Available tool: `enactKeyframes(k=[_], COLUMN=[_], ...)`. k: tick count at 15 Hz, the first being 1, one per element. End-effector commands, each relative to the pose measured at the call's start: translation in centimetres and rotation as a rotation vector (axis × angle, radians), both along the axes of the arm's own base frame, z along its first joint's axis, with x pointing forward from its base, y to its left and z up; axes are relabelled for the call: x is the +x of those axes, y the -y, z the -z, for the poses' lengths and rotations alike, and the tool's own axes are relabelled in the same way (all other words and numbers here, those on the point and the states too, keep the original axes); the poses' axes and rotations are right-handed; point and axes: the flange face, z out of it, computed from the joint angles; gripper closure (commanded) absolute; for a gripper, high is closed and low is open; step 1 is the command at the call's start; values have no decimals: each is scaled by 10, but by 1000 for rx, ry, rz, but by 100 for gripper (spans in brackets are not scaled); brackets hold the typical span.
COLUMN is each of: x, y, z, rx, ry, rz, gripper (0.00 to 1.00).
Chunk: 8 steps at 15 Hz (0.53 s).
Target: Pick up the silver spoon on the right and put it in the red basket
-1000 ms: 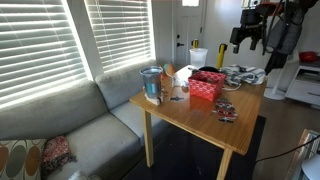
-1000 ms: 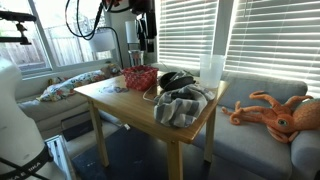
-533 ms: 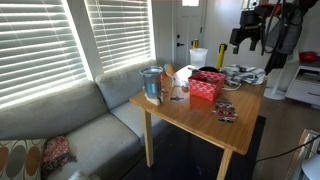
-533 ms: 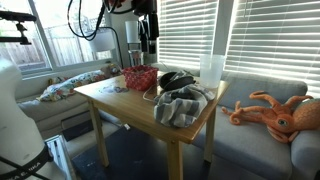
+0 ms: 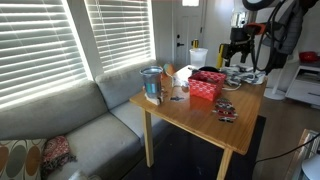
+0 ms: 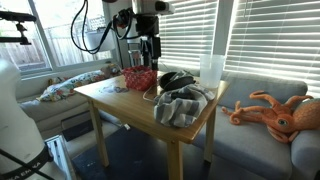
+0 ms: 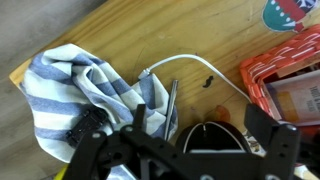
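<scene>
The gripper (image 7: 185,150) hangs above the far end of the wooden table (image 7: 140,30), its two blocky black fingers (image 7: 97,150) spread wide with nothing between them; in both exterior views it (image 5: 240,48) (image 6: 152,55) stands clear of the tabletop, over the clutter beyond the red basket (image 5: 207,85); the silver spoon (image 7: 170,104) shows in the wrist view as a slim, dull-shining metal strip lying on the edge of a rumpled blue-and-white striped cloth (image 7: 80,85) and just beside a round black object (image 7: 212,135), whose make I cannot tell; a thin white cable (image 7: 190,63) curves in a smooth arc above the spoon, towards the basket; the basket (image 7: 265,70) is low and rectangular, bright red with latticed plastic sides, and sits near the spoon but apart from it; the table is pale, smooth-grained wood with square legs; in an exterior view a clear blue-tinted jar (image 5: 151,84) stands near the basket and a flat dark packet (image 5: 226,110) lies towards the table's near edge.
</scene>
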Motion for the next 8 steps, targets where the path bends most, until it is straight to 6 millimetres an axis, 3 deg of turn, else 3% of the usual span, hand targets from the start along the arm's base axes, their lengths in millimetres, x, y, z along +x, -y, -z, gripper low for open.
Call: enactKeyframes(k=[1,3,8], x=[9,16,23], y=[6,10,11], z=[22,33,57], rx=[9,25,22], ry=[49,69,69], rz=[4,9,25], gripper=[0,4,41])
